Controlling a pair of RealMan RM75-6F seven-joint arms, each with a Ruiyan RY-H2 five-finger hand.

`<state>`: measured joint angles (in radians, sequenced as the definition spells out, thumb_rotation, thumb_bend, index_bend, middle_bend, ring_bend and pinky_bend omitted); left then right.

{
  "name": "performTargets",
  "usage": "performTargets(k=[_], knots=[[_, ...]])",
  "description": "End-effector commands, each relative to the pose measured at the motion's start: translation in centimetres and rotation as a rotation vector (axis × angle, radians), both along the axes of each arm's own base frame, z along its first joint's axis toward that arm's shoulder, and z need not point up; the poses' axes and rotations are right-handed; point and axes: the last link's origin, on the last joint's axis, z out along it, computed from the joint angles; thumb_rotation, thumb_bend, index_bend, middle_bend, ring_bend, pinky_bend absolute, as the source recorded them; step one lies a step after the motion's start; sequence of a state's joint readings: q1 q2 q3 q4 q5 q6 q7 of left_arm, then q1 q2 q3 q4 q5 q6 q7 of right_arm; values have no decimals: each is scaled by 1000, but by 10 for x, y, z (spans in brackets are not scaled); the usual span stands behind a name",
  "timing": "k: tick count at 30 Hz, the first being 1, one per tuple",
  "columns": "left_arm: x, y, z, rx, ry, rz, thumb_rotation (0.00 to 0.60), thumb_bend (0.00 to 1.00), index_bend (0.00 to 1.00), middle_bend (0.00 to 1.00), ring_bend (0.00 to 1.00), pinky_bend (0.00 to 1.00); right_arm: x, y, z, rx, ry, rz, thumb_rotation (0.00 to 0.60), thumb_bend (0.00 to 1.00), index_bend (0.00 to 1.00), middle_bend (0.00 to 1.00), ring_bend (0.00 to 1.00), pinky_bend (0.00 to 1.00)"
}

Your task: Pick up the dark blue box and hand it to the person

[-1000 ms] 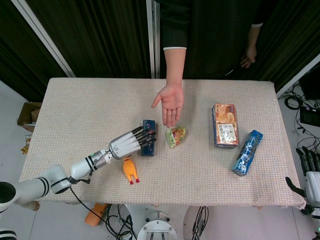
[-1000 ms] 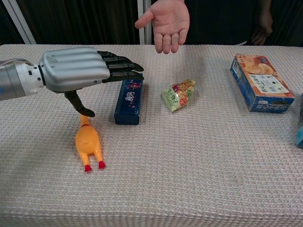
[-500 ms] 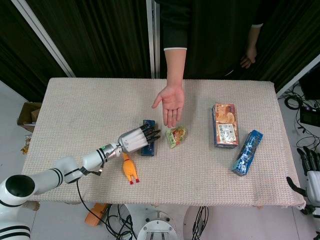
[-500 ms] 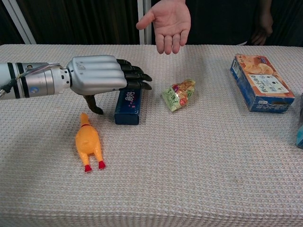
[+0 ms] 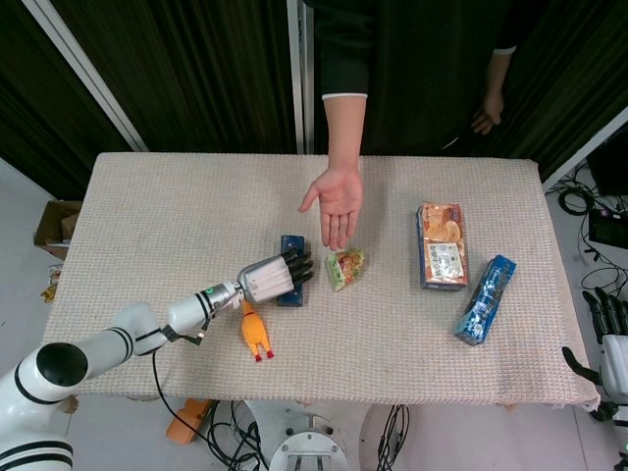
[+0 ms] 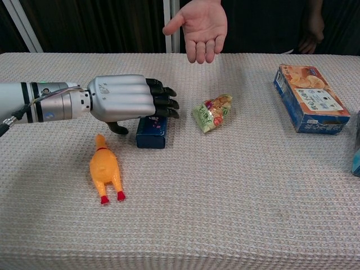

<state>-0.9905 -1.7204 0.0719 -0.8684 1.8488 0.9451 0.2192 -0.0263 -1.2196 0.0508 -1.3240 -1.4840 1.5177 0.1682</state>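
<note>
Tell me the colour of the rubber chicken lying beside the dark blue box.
The rubber chicken is orange with red feet, clearest in the chest view.

A counter [image 5: 177, 211] covered in a cream woven cloth is standing before dark pleated curtains [image 5: 196, 69] with pale metal posts. Pale grey floor [image 5: 25, 211] is showing at the left, holding a cardboard box [image 5: 54, 226]. Cables [image 5: 235, 437] are trailing below the front edge.

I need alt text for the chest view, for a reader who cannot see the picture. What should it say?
The robot's left hand reaches from the left over the dark blue box on the cloth-covered table, fingers curling across its top; a grip is not clear. A person's open palm waits behind, with a rubber chicken, a snack packet and an orange box nearby.
</note>
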Motion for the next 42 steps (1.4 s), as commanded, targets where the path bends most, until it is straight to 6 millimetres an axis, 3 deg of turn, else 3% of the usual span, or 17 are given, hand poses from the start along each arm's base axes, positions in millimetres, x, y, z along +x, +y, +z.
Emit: performTargets(k=[1,6,15,21,29,32,35,39,42], knots=[[0,-1,0,2,-16,-6,600,198,277,235,73,207,-1,0,0,0,0,-2,600,163,0,0,0,0],[-4,-3,-1,1,-6,-14,600,309,450,406,147,247,-2,0,0,-1,1,-10,600,163,0,0,0,0],[-2,-6,16,35,-101,-53,600,376,541,493,217,280,-4,2,1,-8,-2,-17,600,163,0,0,0,0],[-10,-14,55,85,-165,-85,600,388,550,506,232,282,-1,2,1,-7,-1,-3,600,163,0,0,0,0],[-38,-10,136,276,-171,6,600,392,566,525,273,288,2,0,-2,-1,-4,6,600,163,0,0,0,0],[-24,-6,158,315,-224,-3,600,394,566,525,274,288,3,-1,-5,6,-5,12,600,163,0,0,0,0],[5,0,166,319,-304,-20,600,395,566,525,274,288,3,-2,-6,7,-4,12,600,163,0,0,0,0],[43,8,155,295,-326,-59,600,396,566,525,274,288,2,-3,-5,8,-2,8,600,163,0,0,0,0],[72,14,135,261,-324,-74,600,397,566,525,274,288,0,-2,-4,6,-4,-2,600,163,0,0,0,0]])
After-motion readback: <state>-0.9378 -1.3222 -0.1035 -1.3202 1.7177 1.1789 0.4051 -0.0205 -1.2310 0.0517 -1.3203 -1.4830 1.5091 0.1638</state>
